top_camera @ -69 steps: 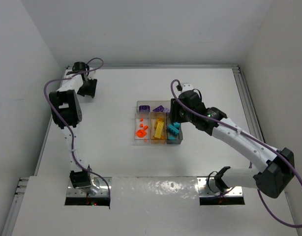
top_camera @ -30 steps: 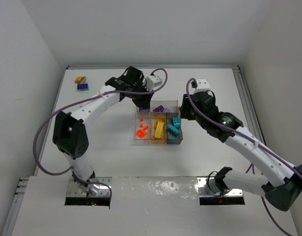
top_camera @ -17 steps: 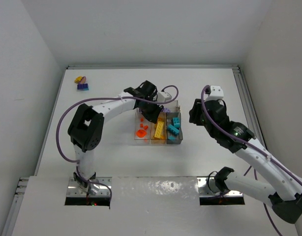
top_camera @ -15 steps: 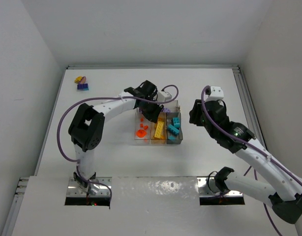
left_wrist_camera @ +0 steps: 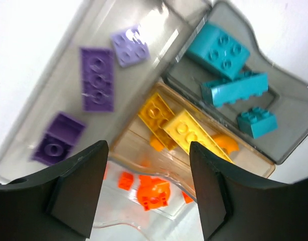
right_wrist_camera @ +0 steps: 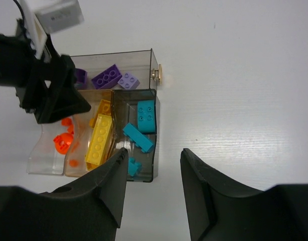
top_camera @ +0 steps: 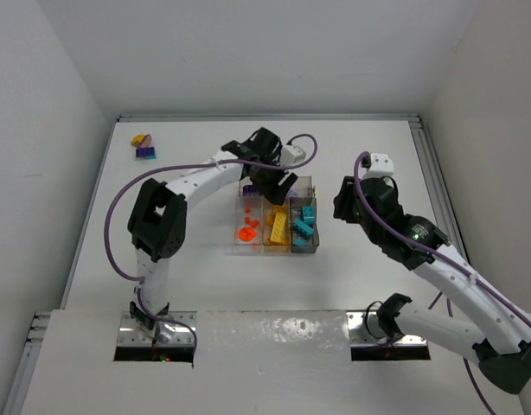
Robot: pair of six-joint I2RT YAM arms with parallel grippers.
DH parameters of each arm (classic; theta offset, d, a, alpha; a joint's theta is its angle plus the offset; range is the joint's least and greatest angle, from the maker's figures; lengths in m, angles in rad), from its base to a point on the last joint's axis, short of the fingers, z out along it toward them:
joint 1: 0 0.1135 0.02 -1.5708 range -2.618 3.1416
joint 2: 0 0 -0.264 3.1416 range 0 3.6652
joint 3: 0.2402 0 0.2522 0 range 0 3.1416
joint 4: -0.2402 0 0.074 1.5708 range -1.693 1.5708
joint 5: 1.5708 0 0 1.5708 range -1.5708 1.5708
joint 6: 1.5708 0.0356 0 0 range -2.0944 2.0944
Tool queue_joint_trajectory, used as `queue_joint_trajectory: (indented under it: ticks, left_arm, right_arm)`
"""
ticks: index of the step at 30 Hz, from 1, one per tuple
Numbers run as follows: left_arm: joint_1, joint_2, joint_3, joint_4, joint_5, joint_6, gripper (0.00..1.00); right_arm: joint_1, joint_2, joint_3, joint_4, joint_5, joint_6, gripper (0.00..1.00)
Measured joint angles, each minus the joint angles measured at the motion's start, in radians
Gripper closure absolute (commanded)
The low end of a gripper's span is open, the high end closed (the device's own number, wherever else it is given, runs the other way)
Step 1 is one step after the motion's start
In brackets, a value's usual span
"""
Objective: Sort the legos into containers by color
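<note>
only top view shows stray legos (top_camera: 144,145) far left; there left gripper (left_wrist_camera: 146,150) hides the long bin (left_wrist_camera: 58,100) with purple bricks (left_wrist_camera: 98,79). right gripper (right_wrist_camera: 154,155) and left alike: fingers spread, empty.

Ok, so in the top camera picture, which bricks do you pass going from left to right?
Loose purple plastic brick → small orange plastic bricks → long yellow plastic bricks → teal-blue plastic bricks.
</note>
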Motion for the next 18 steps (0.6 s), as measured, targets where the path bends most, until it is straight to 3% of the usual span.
queue_joint_trajectory:
  ticks: [4, 7, 11, 15, 18]
  left_arm:
    - [0.032, -0.012, 0.088, -0.033, 0.000, -0.011, 0.37]
    - [0.120, -0.036, 0.145, -0.043, 0.036, -0.049, 0.38]
    - [0.386, -0.066, 0.198, -0.016, 0.018, -0.121, 0.29]
    - [0.732, -0.029, 0.277, 0.015, -0.111, -0.166, 0.17]
    - [0.890, 0.027, 0.320, 0.021, -0.211, -0.165, 0.09]
  right_arm:
    - [0.000, 0.000, 0.000, 0.001, -0.001, -0.004, 0.54]
    - [0.000, 0.008, 0.004, 0.001, -0.006, -0.013, 0.54]
    - [0.000, 0.035, 0.014, 0.003, -0.023, -0.028, 0.51]
    - [0.000, 0.055, 0.013, 0.011, -0.047, -0.034, 0.51]
    - [0.000, 0.063, 0.005, 0.028, -0.061, -0.039, 0.50]
